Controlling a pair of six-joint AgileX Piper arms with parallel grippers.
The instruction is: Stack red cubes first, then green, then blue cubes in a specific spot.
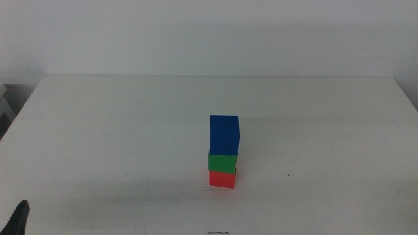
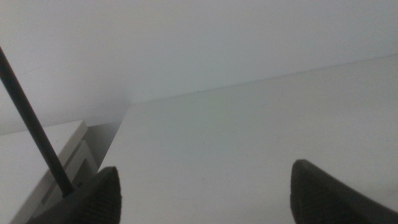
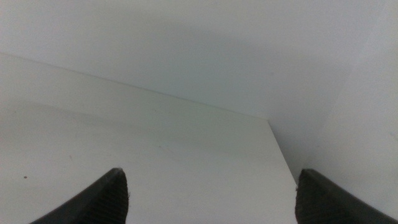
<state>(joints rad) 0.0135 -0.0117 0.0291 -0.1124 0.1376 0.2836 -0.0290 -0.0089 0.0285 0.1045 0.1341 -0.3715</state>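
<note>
In the middle view the three cubes stand in one stack near the table's middle. The red cube [image 1: 223, 178] is at the bottom, the green cube [image 1: 223, 162] sits on it, and the blue cube [image 1: 225, 134] is on top. No gripper touches the stack. My left gripper [image 2: 205, 193] is open and empty; a dark tip of it [image 1: 19, 217] shows at the bottom left corner of the middle view. My right gripper [image 3: 211, 196] is open and empty and is out of the middle view. No cube shows in either wrist view.
The white table [image 1: 130, 130] ends at a white wall at the back. A pale shelf-like object [image 2: 37, 162] and a thin dark rod [image 2: 31, 118] stand beside the table's left edge in the left wrist view.
</note>
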